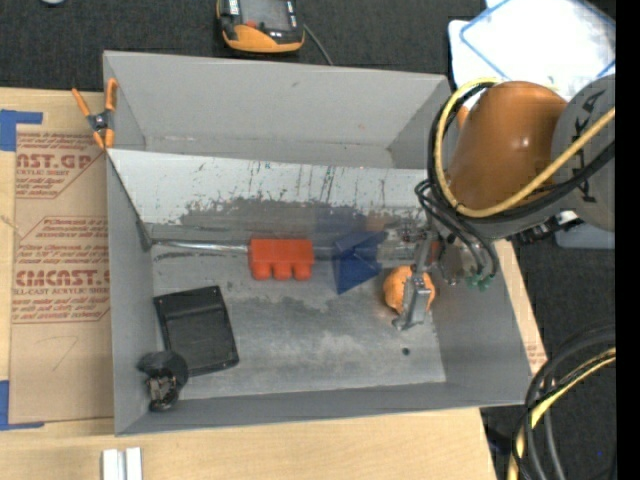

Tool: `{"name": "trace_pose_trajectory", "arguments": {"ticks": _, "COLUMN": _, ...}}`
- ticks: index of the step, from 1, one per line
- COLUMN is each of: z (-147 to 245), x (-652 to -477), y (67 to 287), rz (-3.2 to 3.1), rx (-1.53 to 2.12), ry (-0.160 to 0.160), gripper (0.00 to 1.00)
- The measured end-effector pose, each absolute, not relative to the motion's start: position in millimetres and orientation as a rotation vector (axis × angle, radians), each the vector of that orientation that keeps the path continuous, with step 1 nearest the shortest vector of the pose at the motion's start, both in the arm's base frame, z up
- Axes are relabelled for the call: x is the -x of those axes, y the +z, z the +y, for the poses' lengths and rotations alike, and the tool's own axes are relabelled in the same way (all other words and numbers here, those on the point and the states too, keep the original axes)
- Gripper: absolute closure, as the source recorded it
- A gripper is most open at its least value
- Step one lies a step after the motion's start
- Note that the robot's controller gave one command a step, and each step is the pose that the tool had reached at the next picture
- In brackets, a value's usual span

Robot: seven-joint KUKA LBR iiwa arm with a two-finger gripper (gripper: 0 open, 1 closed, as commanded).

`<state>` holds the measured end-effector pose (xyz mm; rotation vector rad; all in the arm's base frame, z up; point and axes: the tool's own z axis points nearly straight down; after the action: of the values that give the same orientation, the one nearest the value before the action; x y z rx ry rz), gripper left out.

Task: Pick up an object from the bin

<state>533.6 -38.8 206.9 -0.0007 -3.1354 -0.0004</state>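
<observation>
Orange ball point(396, 289) sits at the right of the bin point(300, 353) floor, with the jaws down against it. Whether they are clenched on it I cannot tell. It looks unlifted, so the pick is left to do. Just left lies a blue block point(352, 264), then an orange brick point(281, 259).

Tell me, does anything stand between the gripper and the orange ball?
Nothing visible does. The gripper is right at the ball; the blue wedge lies close on the ball's other side, not between them.
</observation>
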Motion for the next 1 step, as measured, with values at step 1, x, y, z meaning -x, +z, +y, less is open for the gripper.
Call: {"name": "trace_pose_trajectory", "arguments": {"ticks": 1, "z": -39.0, "x": -535.3, "y": 211.1, "rz": -3.144, "rx": 0.000, "ry": 0.001, "gripper": 0.00}}
